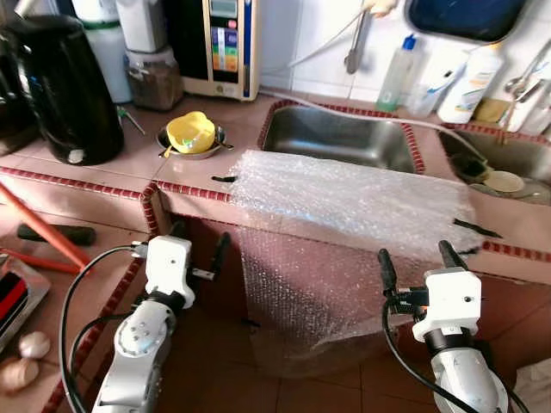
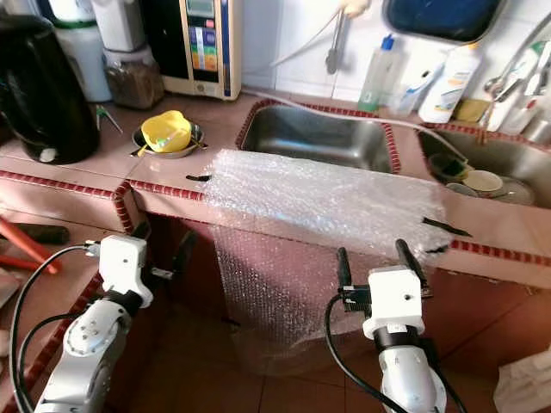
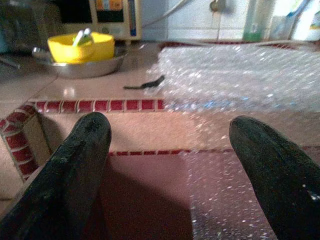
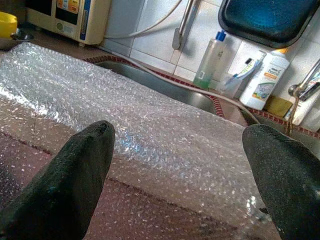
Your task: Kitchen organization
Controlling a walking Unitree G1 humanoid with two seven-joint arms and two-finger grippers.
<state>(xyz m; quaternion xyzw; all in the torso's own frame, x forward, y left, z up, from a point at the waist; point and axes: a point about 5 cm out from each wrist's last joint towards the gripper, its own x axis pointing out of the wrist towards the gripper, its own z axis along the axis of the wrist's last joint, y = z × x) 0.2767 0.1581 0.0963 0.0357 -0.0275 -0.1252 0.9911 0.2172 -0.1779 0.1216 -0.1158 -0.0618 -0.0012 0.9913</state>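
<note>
A sheet of clear bubble wrap (image 1: 344, 202) lies over the counter's front edge before the steel sink (image 1: 340, 138) and hangs down the cabinet face. Black tape strips (image 1: 222, 179) hold its corners. A yellow cup (image 1: 190, 132) sits in a small steel bowl (image 1: 211, 148) to the left of the sink. My left gripper (image 1: 200, 245) is open, low in front of the counter edge, left of the hanging wrap. My right gripper (image 1: 417, 260) is open too, just below the wrap's right part. Both wrist views look between black fingers (image 3: 75, 170) (image 4: 75, 175) at the wrap (image 4: 150, 125).
A black kettle (image 1: 60, 86) and a microwave oven (image 1: 219, 43) stand at the back left. Bottles (image 1: 469, 82) line the wall behind the sink; a second basin (image 1: 508, 163) with dishes is at right. Garlic bulbs (image 1: 26, 357) and red-handled tools (image 1: 39, 237) lie on the lower left counter.
</note>
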